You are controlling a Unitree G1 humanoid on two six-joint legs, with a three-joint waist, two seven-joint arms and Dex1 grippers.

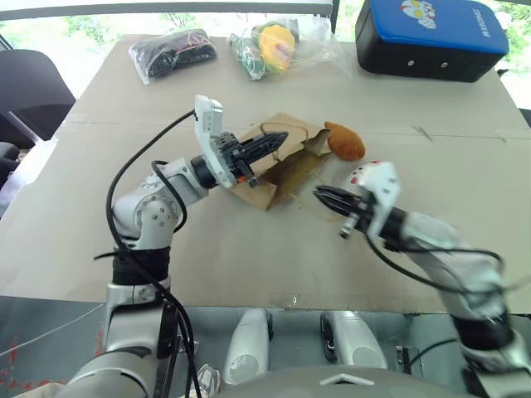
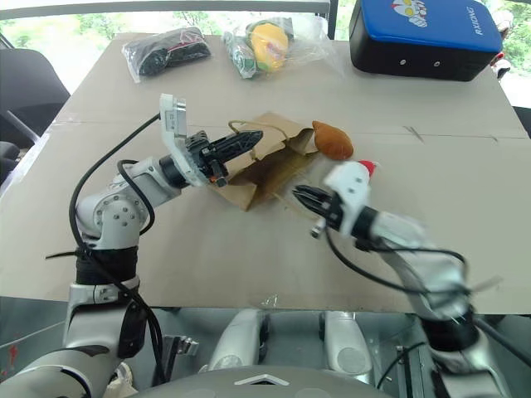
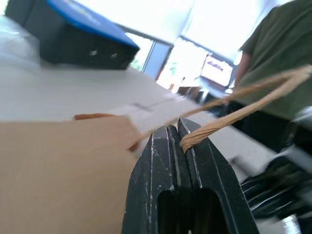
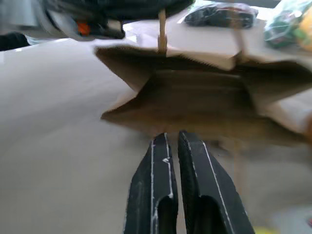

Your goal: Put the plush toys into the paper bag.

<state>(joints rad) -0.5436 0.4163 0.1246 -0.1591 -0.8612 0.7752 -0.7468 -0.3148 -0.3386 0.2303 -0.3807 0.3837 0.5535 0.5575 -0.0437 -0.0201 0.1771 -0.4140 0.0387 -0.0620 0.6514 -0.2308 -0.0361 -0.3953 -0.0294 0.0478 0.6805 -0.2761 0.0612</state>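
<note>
The left gripper [image 1: 278, 138] is pinched on a twisted handle loop of the paper bag [image 1: 286, 170], its black fingers pressed together around the cord, as the left wrist view shows. Holding the loop up lifts one wall of the bag off the desk [image 1: 99, 166], so the mouth gapes toward the near edge; that looks like the reason for the grip, since a flat bag would take no toy.

The right gripper [image 1: 323, 196] hangs just in front of the open mouth with its fingers pressed together and nothing between them. It is probably placed there to catch the lower lip or the second handle and spread the opening wider.

The bag lies on its side near the middle of the desk. The orange-brown cat head [image 1: 345, 140] rests against the bag's far right side, outside it. The white chick [image 1: 363, 174] peeks out behind the right wrist. Both toys are still to be bagged.

By the far edge lie a wrapped yellow-green toy [image 1: 270, 46], a dark bundle in plastic [image 1: 172, 51] and a blue case [image 1: 431, 37].
</note>
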